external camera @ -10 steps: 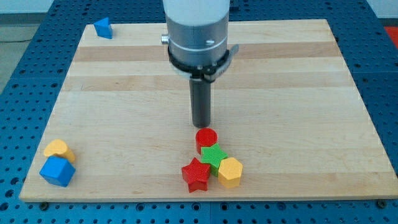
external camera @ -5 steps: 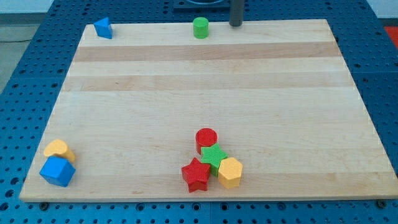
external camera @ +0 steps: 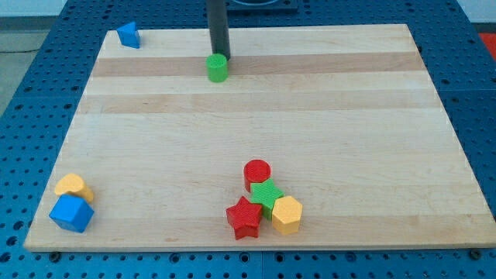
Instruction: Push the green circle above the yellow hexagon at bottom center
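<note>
While the green circle (external camera: 218, 68) sits near the desk's (external camera: 349, 139) top edge, my tip (external camera: 220, 56), a plain jawless tool, touches its upper side, far from the yellow hexagon (external camera: 286, 215).

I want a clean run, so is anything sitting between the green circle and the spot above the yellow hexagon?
Yes. The red circle and a green block already crowd the space above the yellow hexagon. My tip sits just behind the green circle.
</note>
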You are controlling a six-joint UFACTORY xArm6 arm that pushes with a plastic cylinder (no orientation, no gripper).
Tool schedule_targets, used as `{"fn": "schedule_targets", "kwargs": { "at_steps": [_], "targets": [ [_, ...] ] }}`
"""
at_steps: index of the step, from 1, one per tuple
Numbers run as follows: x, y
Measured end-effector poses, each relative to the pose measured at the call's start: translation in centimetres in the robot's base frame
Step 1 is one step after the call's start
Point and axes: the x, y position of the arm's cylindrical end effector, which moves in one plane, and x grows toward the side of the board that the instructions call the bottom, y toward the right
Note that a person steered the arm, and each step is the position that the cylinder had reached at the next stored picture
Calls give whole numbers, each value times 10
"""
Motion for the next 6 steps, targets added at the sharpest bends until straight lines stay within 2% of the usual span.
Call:
{"fn": "schedule_targets", "kwargs": {
  "at_steps": [3, 5, 6],
  "targets": [
    [107, -35],
    [147, -4],
    [147, 7]
  ]
}}
